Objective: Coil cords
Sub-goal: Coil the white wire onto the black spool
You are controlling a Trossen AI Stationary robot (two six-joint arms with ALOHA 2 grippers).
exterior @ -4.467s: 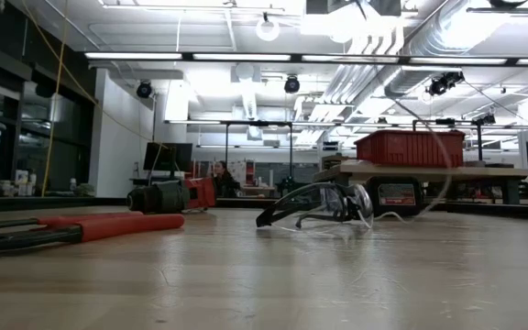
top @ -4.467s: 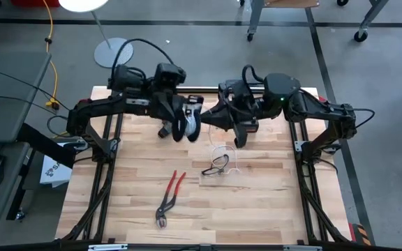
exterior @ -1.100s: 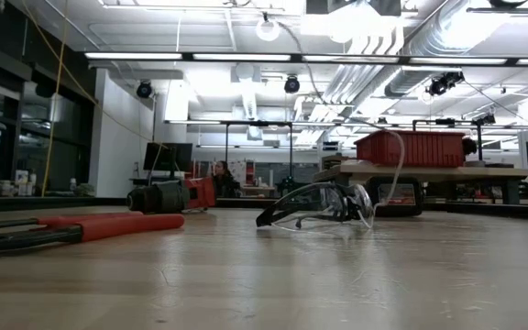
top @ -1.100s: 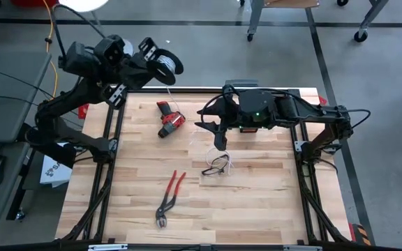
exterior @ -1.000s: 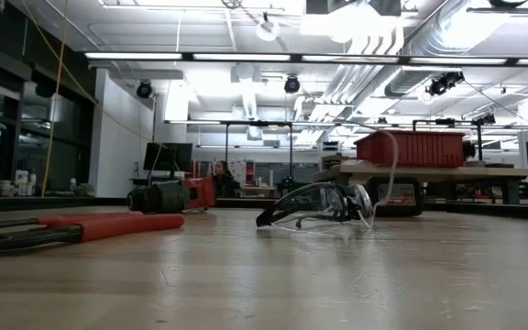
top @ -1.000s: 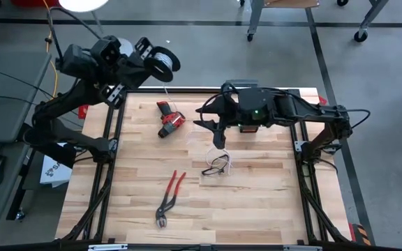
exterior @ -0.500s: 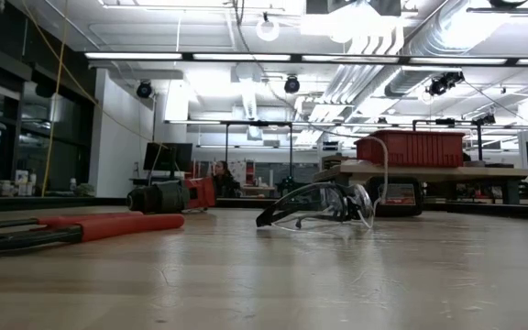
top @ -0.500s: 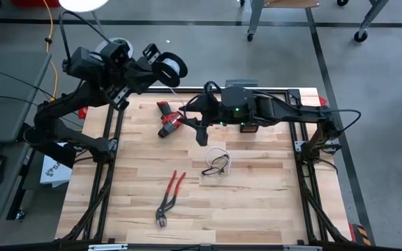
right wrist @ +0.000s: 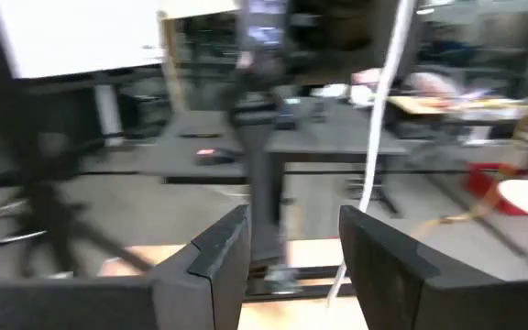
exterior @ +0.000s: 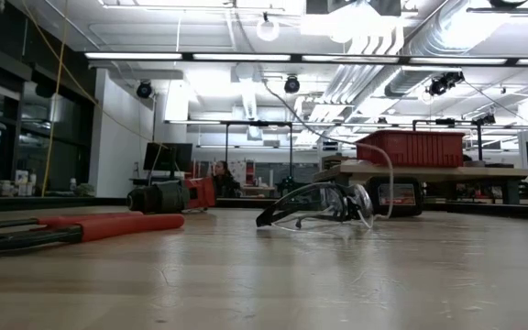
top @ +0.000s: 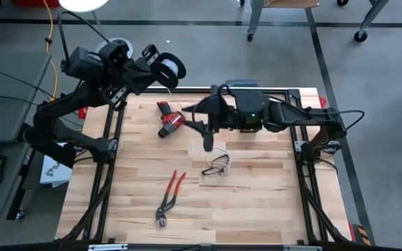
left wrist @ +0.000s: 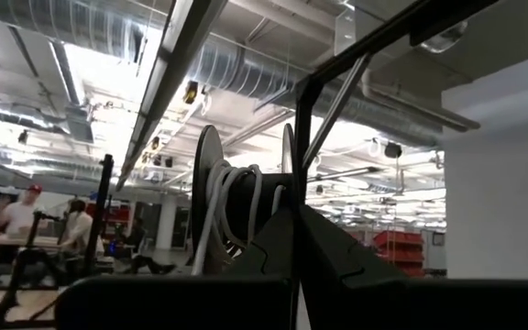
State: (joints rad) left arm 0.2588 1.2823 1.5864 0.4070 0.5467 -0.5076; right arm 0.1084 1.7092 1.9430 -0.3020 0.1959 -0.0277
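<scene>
A black spool (top: 170,68) with white cord wound on it (left wrist: 236,206) is held high over the table's far left corner by my left gripper (top: 158,68), which is shut. From the spool the thin white cord (right wrist: 374,137) runs down to loose loops (top: 222,152) on the table by the safety glasses. My right gripper (top: 206,137) hangs open above the table's middle. The cord passes through the gap between its fingers (right wrist: 293,266), close to one finger. My left gripper is shut on the spool's lower part (left wrist: 287,215), and the spool stands up above the fingers, lifted clear of the table. The fingers themselves hide the exact place of contact. My right gripper has the cord running between its open fingers; whether a finger (right wrist: 374,257) touches it I cannot tell.
Clear safety glasses (top: 217,166) lie mid-table on the cord's loose end. A red and black tool (top: 167,120) lies at the far left, red-handled pliers (top: 169,197) nearer the front. Bare wood (top: 264,202) at the near right.
My right gripper has gone toward the table's left edge, along the cord and nearer the spool, and has opened. My left gripper has shifted a little toward the table's far side with the spool. The cord's loop over the glasses has changed shape.
</scene>
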